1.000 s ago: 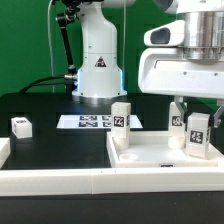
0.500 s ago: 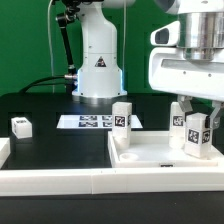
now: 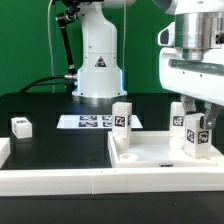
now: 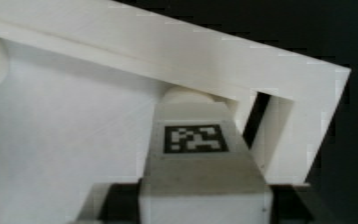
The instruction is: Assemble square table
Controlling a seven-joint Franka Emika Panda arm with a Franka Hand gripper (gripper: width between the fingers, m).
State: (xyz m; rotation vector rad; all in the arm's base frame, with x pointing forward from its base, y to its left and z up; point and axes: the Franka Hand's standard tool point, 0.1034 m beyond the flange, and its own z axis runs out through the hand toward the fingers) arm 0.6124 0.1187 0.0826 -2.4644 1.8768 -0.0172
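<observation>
Square table parts sit mostly toward the exterior view's right. The slab (image 3: 150, 152) lies flat on the black table (image 3: 40, 110), and three short legs stand upright on it. The corner leg (image 3: 121, 117) is at the slab's far corner on the exterior view's left. The back leg (image 3: 177, 120) is partly hidden behind the gripper (image 3: 196, 115). The near leg (image 3: 198, 136) is right under the gripper. A loose leg (image 3: 21, 126) lies on its side well apart, by the exterior view's left.

Only the exterior view shows all of that, along with the marker board (image 3: 95, 122) lying flat in front of the arm's base (image 3: 97, 60). The wrist view is tight on the near leg (image 4: 197, 140). It shows the square tag facing the camera, the slab's raised rim (image 4: 247, 60) turning a corner just beyond it, and bare table past the rim.

One of the dark fingers (image 3: 210, 121) sits against the near leg's upper side. The fingers are pressed onto the leg from both sides.

A long white rail (image 3: 60, 182) runs along the front, just beside the slab's near edge, so there is little room on that side. The table to the exterior view's left is mostly open.

The parts are smooth matte white plastic. The legs are blocky, and each carries a black-and-white tag.
</observation>
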